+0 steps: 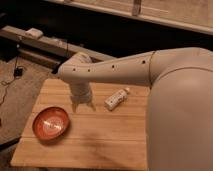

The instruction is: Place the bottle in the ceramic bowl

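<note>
The small white bottle [116, 99] lies on its side on the wooden table [100, 145], narrow cap end pointing up and to the right. The orange-red ceramic bowl [50, 123] sits at the table's left front and holds nothing. My gripper [83, 105] hangs from the white arm over the table, between the two: the bottle is a short way to its right, the bowl below and to its left. It holds nothing.
My large white arm [170, 95] fills the right side of the view and hides the table's right part. Dark shelving and a ledge [35, 40] run behind the table. Cables lie on the carpet [15, 80] at left.
</note>
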`<state>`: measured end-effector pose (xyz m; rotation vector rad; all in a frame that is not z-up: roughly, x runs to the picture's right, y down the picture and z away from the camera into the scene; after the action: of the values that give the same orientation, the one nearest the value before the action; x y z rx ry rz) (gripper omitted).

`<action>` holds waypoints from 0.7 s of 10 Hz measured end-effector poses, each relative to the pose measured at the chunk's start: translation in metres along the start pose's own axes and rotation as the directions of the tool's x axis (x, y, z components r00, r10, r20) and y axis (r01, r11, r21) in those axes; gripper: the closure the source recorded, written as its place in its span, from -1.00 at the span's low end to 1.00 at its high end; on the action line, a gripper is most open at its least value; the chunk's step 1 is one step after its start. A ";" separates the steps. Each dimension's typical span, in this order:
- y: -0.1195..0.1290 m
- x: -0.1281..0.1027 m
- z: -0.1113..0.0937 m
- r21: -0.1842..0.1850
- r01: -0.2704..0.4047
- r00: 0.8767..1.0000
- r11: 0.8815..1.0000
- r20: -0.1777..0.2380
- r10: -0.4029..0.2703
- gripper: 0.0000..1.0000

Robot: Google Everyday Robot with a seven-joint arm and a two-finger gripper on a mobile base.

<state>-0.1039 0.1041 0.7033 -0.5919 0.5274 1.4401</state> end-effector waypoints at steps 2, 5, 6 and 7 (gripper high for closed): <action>0.001 0.000 0.000 -0.004 -0.001 1.000 1.000 -0.002 0.001 -0.30; -0.015 -0.024 0.015 0.010 -0.058 0.998 0.998 0.003 0.058 -0.30; -0.021 -0.032 0.019 0.018 -0.075 0.997 0.997 0.009 0.075 -0.30; -0.030 -0.045 0.027 0.035 -0.102 0.995 0.994 0.018 0.102 -0.30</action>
<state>-0.0772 0.0873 0.7547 -0.5312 0.5763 1.5277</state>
